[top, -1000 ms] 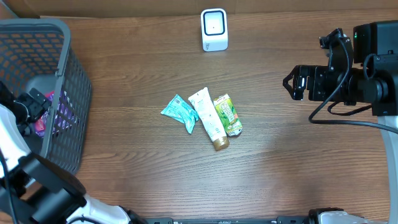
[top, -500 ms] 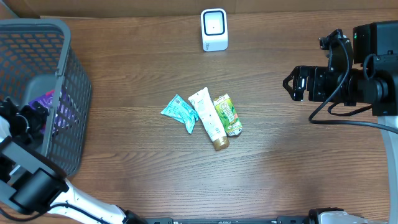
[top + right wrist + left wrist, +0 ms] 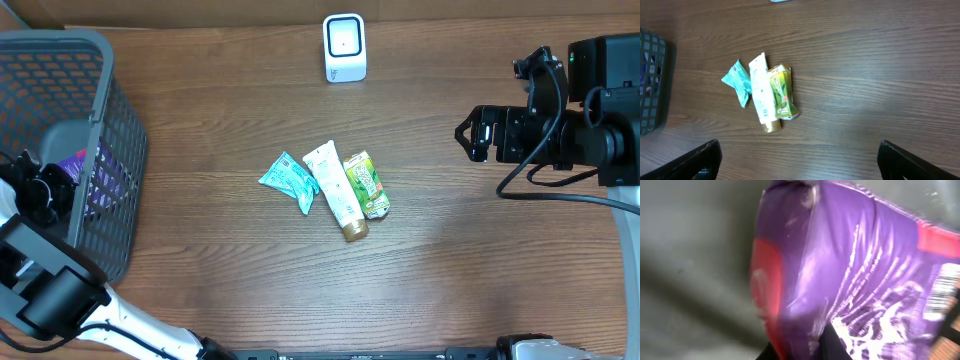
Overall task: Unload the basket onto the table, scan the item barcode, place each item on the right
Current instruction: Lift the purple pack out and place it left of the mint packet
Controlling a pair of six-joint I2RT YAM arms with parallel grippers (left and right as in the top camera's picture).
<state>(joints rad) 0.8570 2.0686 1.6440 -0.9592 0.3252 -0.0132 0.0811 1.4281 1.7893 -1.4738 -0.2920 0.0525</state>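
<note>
Left wrist: glossy, crinkled purple pouch [image 3: 850,280] in pinched left gripper [image 3: 48,186]; right gripper [image 3: 800,159] spread.

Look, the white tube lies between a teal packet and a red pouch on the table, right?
Not quite: the pouch is green, not red. The white tube does lie between it and the teal packet on the table; the overhead view shows it.

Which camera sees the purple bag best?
The left wrist view: the purple bag fills it, close up though blurry. Overhead shows only a purple sliver inside the basket, beside the left gripper. The right wrist view shows just the basket's side, with bits of the bag through its holes.
</note>
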